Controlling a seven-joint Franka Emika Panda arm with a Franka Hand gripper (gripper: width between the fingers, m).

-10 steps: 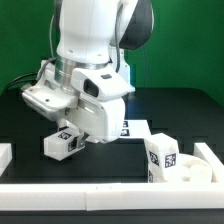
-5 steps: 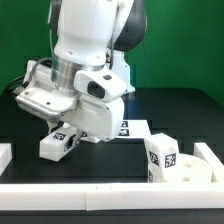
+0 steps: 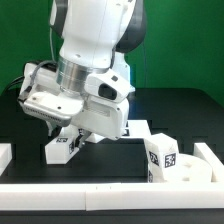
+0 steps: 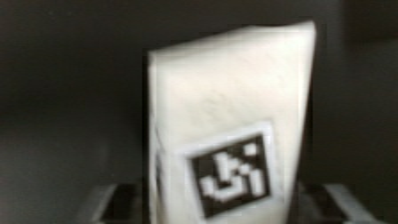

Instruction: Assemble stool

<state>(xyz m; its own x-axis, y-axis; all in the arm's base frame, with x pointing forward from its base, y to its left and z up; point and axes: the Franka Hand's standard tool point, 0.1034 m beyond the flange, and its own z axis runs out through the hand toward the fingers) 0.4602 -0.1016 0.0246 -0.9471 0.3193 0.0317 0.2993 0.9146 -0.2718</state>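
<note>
Sitting between the jaws, white tagged stool leg (image 3: pixel 62 147) (clamped or loose: unclear)

A white tagged leg (image 3: pixel 62 147) is lying on the table (image 3: pixel 110 165); a second leg (image 3: pixel 158 157) is standing beside the round seat (image 3: pixel 190 172), well apart.

Exterior view is bright, lit evenly from above: the white arm (image 3: pixel 95 50) nearly blows out, while the black surface (image 3: pixel 180 115) stays deep dark. Wrist view is dim and badly blurred (the tag (image 4: pixel 231 175) on the leg (image 4: pixel 231 100) smears), corners falling dark.
</note>
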